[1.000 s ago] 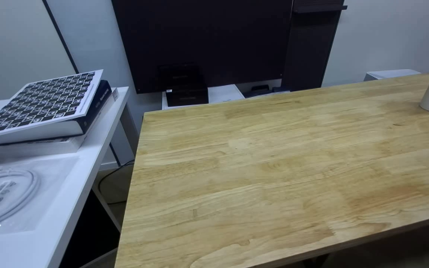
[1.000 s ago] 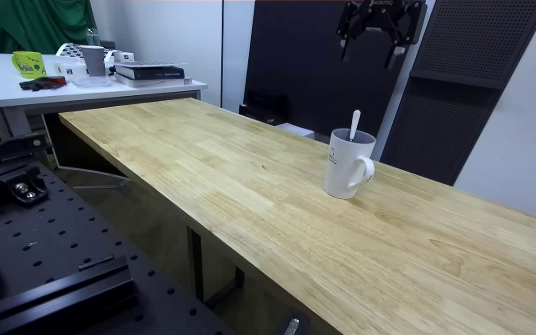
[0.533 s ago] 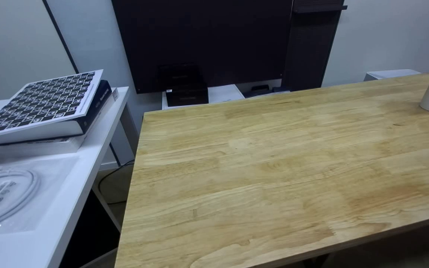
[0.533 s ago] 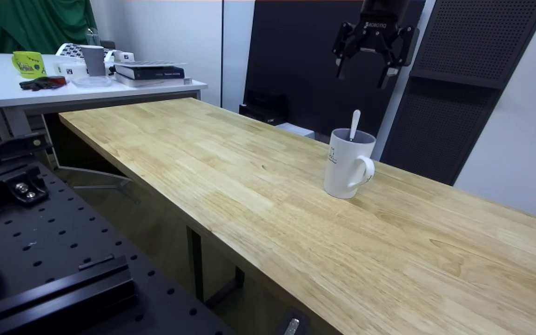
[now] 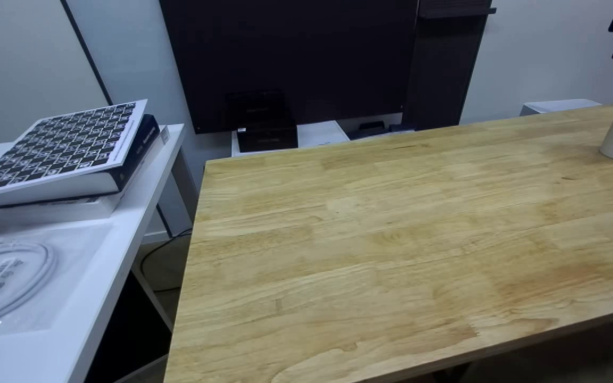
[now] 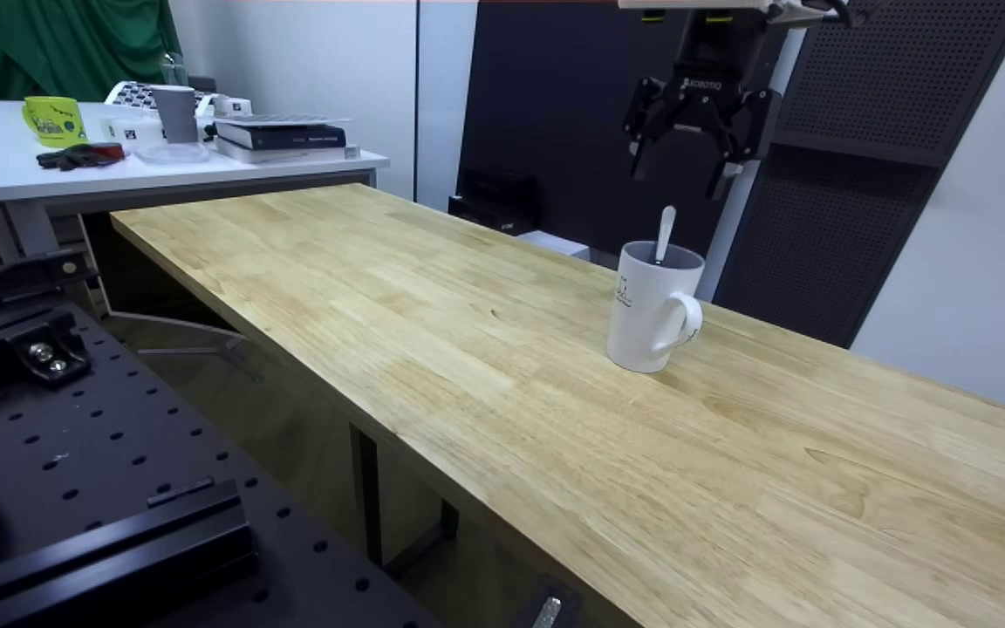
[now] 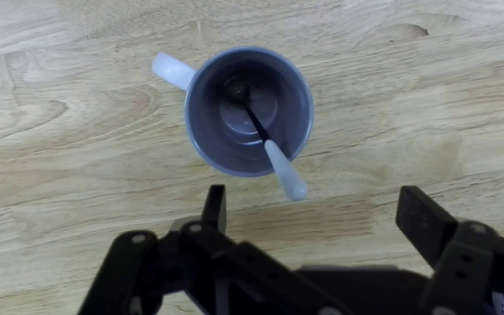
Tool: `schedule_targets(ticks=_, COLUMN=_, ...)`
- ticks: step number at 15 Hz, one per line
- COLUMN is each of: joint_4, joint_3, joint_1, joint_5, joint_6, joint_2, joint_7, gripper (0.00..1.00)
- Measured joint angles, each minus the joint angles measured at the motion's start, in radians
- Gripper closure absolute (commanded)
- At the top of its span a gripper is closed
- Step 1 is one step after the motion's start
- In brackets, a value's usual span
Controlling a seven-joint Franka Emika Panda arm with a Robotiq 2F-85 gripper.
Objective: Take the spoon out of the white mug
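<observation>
In the wrist view, the white-handled spoon (image 7: pixel 273 151) is leaning inside the white mug (image 7: pixel 288 109), jutting out toward five o'clock. Above, the Robotiq gripper (image 7: pixel 313 201) is hovering empty, jaws wide apart, presumably to straddle the spoon.

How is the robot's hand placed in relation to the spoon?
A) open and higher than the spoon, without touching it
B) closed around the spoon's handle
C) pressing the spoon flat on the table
A: in an exterior view the hand is spread open, and a gap shows between it and the top of the spoon, which leans in the white mug.
</observation>
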Motion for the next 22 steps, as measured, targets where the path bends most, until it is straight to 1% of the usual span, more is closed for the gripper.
schedule_targets(ticks=16, joint_4=0.001, joint_3=0.0, joint_1=-0.002, joint_5=0.0, joint_6=0.012, joint_2=0.051, joint_7=0.0, gripper=0.0)
schedule_targets(ticks=17, joint_4=0.001, joint_3=0.0, joint_1=-0.002, joint_5=0.0, joint_6=0.012, joint_2=0.053, joint_7=0.0, gripper=0.1)
schedule_targets(ticks=18, joint_4=0.001, joint_3=0.0, joint_1=-0.002, joint_5=0.0, joint_6=0.012, joint_2=0.054, joint_7=0.0, gripper=0.26)
schedule_targets(ticks=19, joint_4=0.001, joint_3=0.0, joint_1=-0.002, joint_5=0.0, joint_6=0.013, joint_2=0.056, joint_7=0.0, gripper=0.32)
schedule_targets(ticks=22, joint_4=0.002, joint_3=0.0, joint_1=-0.001, joint_5=-0.004, joint_6=0.013, joint_2=0.058, joint_7=0.0, gripper=0.55)
